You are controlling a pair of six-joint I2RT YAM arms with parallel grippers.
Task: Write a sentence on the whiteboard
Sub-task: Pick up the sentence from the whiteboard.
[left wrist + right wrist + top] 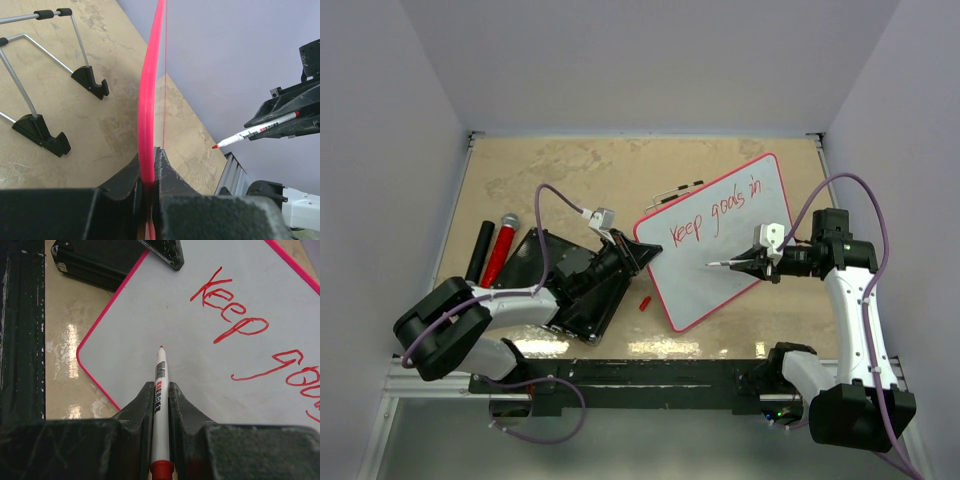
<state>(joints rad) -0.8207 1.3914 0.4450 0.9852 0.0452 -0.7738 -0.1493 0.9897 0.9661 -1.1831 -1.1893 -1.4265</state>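
Observation:
The whiteboard (720, 262), white with a thin red rim, is held tilted above the table right of centre. Red handwritten words of the sentence (715, 213) read "Keep goals in" on one line; they also show in the right wrist view (232, 310). My left gripper (638, 250) is shut on the board's left rim (146, 100), which runs edge-on between its fingers (167, 172). My right gripper (761, 263) is shut on a white marker (160, 385) with a red tip. The tip points at bare board (200, 375) below "Keep". I cannot tell whether it touches.
A black ribbed slab (542, 262) lies under my left arm. A red cap (644, 302) lies by the board's near-left rim. A black cylinder (480, 250) and a red one (501, 250) lie at left. A wire stand (40, 75) sits behind the board.

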